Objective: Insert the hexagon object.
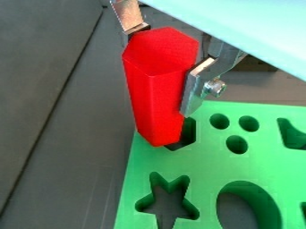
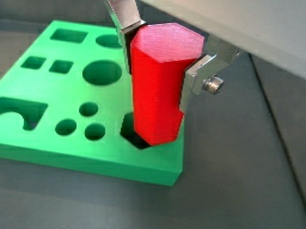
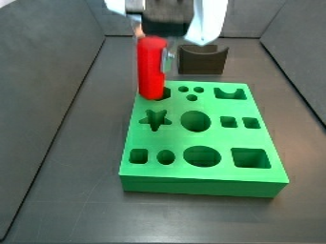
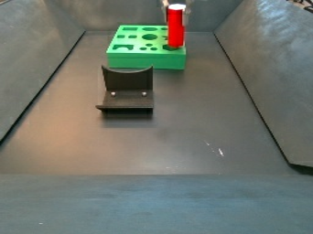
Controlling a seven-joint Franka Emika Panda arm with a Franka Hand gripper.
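Clamped by the pincer (image 2: 158,61), the hexagon object (image 2: 160,85) stands upright.

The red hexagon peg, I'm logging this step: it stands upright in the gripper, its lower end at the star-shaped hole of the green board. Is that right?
Not quite. The hexagon peg does stand upright in the gripper, but both wrist views show its lower end at a hole in the corner of the green board, not the star-shaped hole, which lies open beside it.
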